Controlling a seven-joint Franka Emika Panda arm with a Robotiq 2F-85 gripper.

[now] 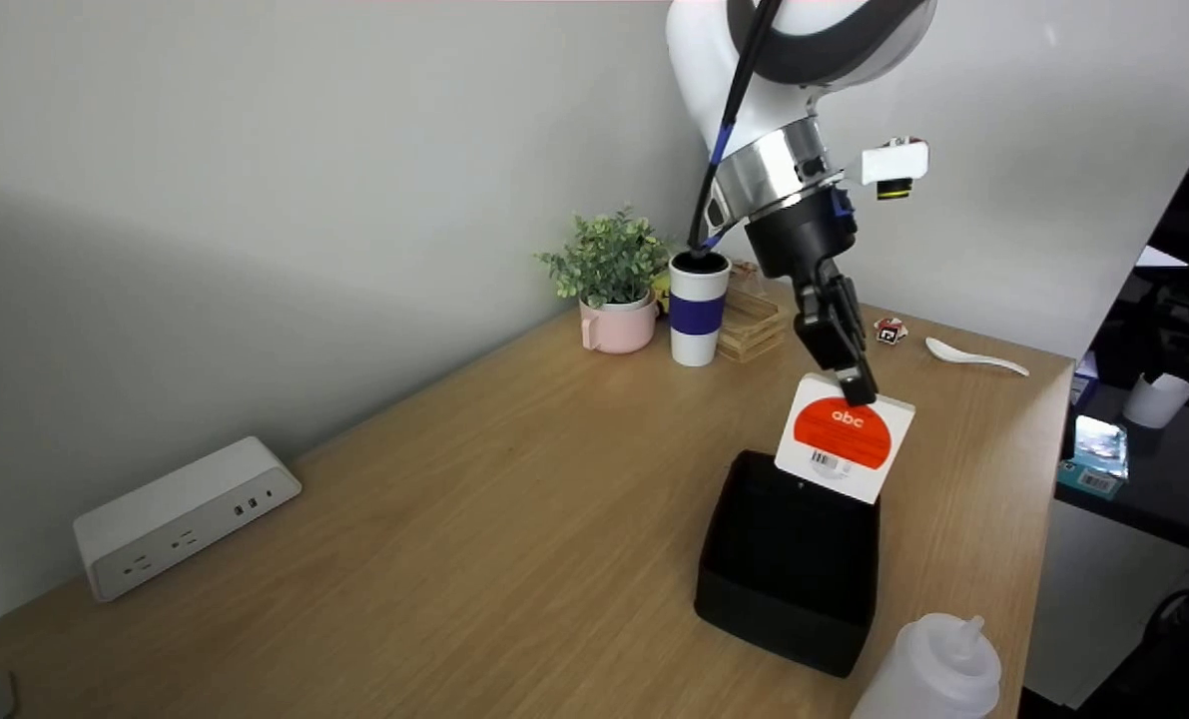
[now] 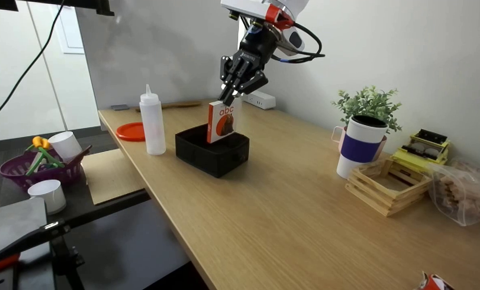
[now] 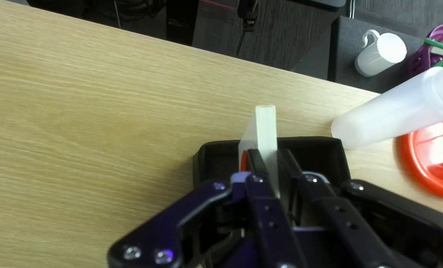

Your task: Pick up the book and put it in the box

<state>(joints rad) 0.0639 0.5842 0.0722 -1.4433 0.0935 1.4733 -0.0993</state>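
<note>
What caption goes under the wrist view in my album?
The gripper pinches the book over the black box, near a bottle.

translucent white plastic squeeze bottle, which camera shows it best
An exterior view shows the squeeze bottle best: whole and unobstructed. In an exterior view its cap shows, but the bottom edge crops the rest; the wrist view's right edge crops its top, not its base.

The surface [image 1: 514, 499] looks like smooth wood with fine lines in it. The black box [image 2: 197, 158] looks matt, and the abc book [image 1: 839, 439] has a smooth paper cover. The squeeze bottle [image 2: 152, 125] is cloudy plastic, and the red plate [image 3: 435, 152] is shiny plastic. The little crate [image 2: 368, 191] is plain wood. The bag [image 2: 461, 211] is thin, clear plastic. The arm [image 1: 702, 60] has a ring [image 1: 769, 167] of shiny metal.
</note>
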